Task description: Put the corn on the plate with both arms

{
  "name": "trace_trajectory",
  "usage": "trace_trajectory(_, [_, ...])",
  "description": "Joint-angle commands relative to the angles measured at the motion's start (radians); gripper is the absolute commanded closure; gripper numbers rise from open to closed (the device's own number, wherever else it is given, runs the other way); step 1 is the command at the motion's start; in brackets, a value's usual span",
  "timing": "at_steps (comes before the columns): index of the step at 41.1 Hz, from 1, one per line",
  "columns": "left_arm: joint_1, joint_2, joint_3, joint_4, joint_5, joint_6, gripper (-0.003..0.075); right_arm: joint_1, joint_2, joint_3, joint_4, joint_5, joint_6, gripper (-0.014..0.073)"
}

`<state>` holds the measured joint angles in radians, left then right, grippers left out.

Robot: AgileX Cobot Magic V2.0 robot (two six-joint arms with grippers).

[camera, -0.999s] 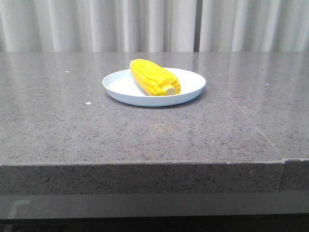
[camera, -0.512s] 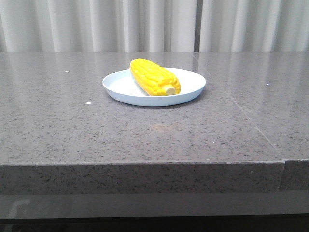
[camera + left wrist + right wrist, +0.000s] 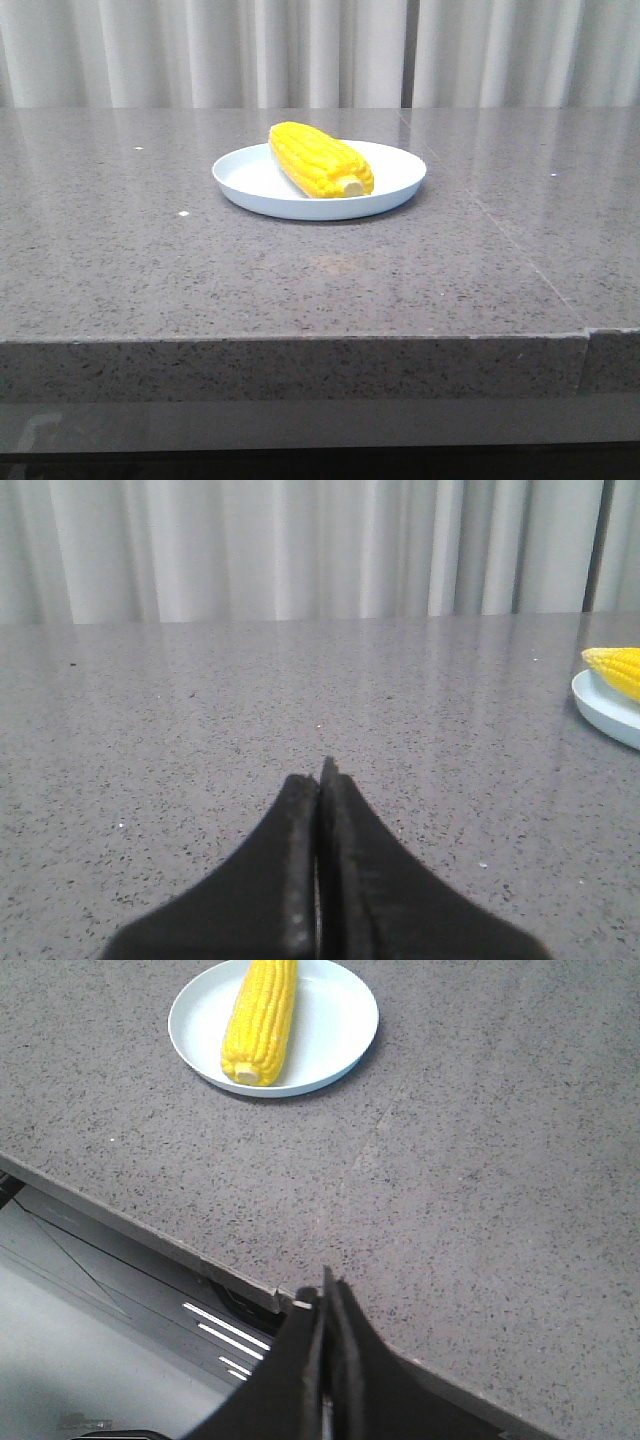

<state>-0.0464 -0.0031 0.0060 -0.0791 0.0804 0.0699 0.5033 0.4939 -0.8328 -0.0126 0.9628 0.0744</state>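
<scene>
Sitting across plate (image 3: 250, 180): corn (image 3: 318, 160) (cream stub facing camera). Left gripper (image 3: 320, 780), right gripper (image 3: 326, 1300) both pinched closed, holding nothing, well away.

The worktop (image 3: 200, 270) looks like polished speckled grey stone, faintly glossy; the plate (image 3: 250, 180) smooth, plain, slightly shiny; the corn (image 3: 318, 158) bumpy with a plastic-like sheen; curtains (image 3: 200, 50) soft pleated cloth.
</scene>
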Motion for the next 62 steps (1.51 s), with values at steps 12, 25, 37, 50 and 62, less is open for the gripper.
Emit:
trace_trajectory(12, [0.001,-0.019,0.002,0.001,-0.136,-0.011,0.074,-0.003,0.005,-0.021,-0.014,-0.066,0.002,0.0661])
trace_trajectory(25, [0.001,-0.019,0.002,0.001,-0.136,-0.011,0.074,-0.003,0.005,-0.021,-0.014,-0.066,0.002,0.0661])
trace_trajectory(37, [0.001,-0.019,0.002,0.001,-0.136,-0.011,0.074,-0.003,0.005,-0.021,-0.014,-0.066,0.002,0.0661])
trace_trajectory(50, [0.001,-0.019,0.002,0.001,-0.136,-0.011,0.074,-0.02,-0.026,-0.02,-0.017,-0.07,0.002,0.0661])
trace_trajectory(62, [0.001,-0.019,0.002,0.001,-0.136,-0.011,0.074,-0.313,-0.235,0.193,-0.017,-0.308,0.002,0.0661])
